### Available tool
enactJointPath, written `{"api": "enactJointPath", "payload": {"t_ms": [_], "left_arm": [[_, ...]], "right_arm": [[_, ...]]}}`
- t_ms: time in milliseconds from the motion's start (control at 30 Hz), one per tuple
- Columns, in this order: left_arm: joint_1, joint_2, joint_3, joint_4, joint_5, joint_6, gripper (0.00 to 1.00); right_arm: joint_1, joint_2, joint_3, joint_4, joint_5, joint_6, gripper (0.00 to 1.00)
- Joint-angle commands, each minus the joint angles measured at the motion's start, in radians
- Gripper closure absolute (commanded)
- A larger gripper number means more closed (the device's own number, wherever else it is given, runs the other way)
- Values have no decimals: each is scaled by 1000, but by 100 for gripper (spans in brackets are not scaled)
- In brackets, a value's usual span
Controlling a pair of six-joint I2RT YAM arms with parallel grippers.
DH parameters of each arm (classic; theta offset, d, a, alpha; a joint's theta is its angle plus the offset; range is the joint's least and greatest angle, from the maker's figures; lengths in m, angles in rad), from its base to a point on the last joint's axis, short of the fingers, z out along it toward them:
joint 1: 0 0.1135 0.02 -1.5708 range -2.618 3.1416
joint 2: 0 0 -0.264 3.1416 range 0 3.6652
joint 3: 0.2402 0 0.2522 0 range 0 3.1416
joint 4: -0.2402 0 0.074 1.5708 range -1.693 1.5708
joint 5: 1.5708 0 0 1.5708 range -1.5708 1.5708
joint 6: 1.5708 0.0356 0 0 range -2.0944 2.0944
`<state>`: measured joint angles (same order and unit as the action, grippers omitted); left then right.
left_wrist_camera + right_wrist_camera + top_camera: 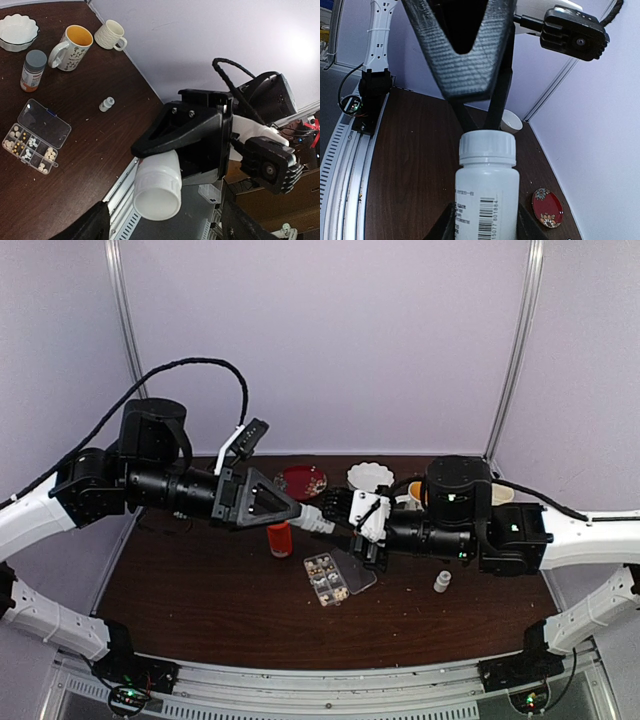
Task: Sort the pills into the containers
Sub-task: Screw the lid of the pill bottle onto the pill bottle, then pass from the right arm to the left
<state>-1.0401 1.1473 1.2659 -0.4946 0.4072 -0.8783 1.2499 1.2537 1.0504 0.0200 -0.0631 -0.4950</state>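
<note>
White plastic fills the middle of both wrist views: a white bottle [486,195] with a screw cap and a barcode label, held in the air over the dark wooden bench [200,610]. The right fingers [445,227] are clamped on its body from both sides. The left fingers [92,225] stand wide apart, one on either side of the cap, and we see no contact with it. The pills [31,143] lie in the cells of the clear pill box [325,578], which sits on the bench just in front of where the two arms meet, with its lid [46,125] folded open flat beside it. An orange-red bottle [280,538] stands near the box on its left, and a small white bottle [442,582] stands well apart on its right. Farther back we see a grey-capped bottle [34,70], two mugs [72,47], a white scalloped bowl [17,31] and a red plate [302,480].
</note>
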Motion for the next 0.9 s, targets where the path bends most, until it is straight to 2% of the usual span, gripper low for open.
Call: {"api": "enactJointPath", "payload": {"t_ms": [0, 267, 467, 533, 867], "left_arm": [[7, 13, -3, 43, 22, -19, 24], [11, 15, -14, 56, 28, -22, 44], [9, 16, -22, 55, 34, -19, 41], [11, 16, -22, 53, 34, -17, 45], [11, 22, -25, 50, 47, 12, 87]], "right_arm": [[10, 20, 43, -3, 4, -10, 100], [13, 37, 56, -13, 13, -5, 100], [13, 49, 70, -48, 22, 7, 100], [13, 51, 72, -51, 21, 9, 100], [13, 67, 92, -77, 4, 37, 100]]}}
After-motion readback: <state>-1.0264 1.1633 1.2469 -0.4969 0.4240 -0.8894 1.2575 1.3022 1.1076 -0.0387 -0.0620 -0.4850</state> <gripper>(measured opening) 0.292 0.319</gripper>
